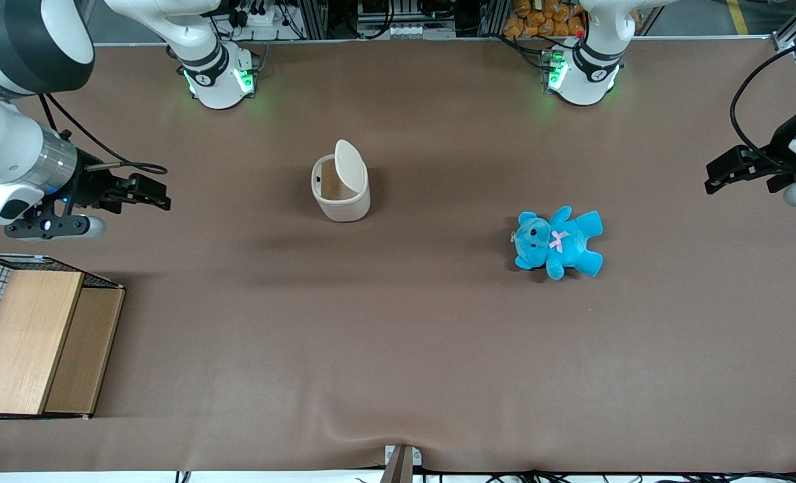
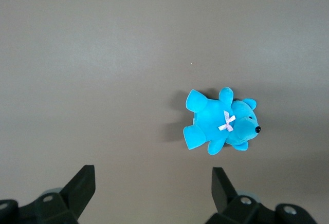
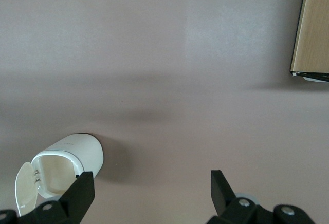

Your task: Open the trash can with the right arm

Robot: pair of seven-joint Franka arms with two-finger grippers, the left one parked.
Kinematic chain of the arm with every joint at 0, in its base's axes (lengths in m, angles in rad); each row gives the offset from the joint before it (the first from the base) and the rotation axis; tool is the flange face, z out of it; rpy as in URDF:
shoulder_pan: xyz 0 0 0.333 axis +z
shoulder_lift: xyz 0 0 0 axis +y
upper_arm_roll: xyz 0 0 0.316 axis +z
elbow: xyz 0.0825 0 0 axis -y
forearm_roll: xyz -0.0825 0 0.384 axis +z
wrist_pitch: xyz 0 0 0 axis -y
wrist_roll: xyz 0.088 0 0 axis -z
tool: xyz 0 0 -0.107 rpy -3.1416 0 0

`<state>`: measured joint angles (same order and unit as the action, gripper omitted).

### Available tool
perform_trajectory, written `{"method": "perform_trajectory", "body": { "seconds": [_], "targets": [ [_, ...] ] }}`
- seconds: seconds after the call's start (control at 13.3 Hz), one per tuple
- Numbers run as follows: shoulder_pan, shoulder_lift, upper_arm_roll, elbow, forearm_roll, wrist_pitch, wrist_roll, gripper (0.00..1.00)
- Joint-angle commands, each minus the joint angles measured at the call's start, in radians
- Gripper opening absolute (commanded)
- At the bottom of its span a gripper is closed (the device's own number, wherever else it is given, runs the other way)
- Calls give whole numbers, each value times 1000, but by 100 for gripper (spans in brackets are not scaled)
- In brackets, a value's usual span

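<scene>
Your gripper (image 1: 160, 194) hangs above the table (image 1: 398, 349) near the working arm's end, fingers (image 3: 82, 190) spread apart with nothing between them. The bin (image 1: 341, 188) stands well clear of those fingers, toward the middle of the table and nearer the edge where the arm bases sit. Its lid (image 1: 350, 164) is tipped up, so you can see inside. A blue teddy (image 1: 559, 241) lies toward the parked arm's end, and a crate (image 1: 32, 335) sits by the working arm's end, close to the front edge
</scene>
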<state>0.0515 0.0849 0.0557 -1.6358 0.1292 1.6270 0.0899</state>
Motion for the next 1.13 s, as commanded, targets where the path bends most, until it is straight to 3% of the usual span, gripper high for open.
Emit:
{"method": "perform_trajectory", "body": {
  "seconds": [0.0, 0.38, 0.9, 1.05],
  "targets": [
    [-54, -2, 22, 34, -11, -50, -15, 100],
    [-121, -5, 64, 96, -11, -125, -13, 100],
    [-125, -128, 45, 74, -43, -145, -1, 100],
    [-133, -131, 45, 80, -78, -136, -10, 100]
  ]
}}
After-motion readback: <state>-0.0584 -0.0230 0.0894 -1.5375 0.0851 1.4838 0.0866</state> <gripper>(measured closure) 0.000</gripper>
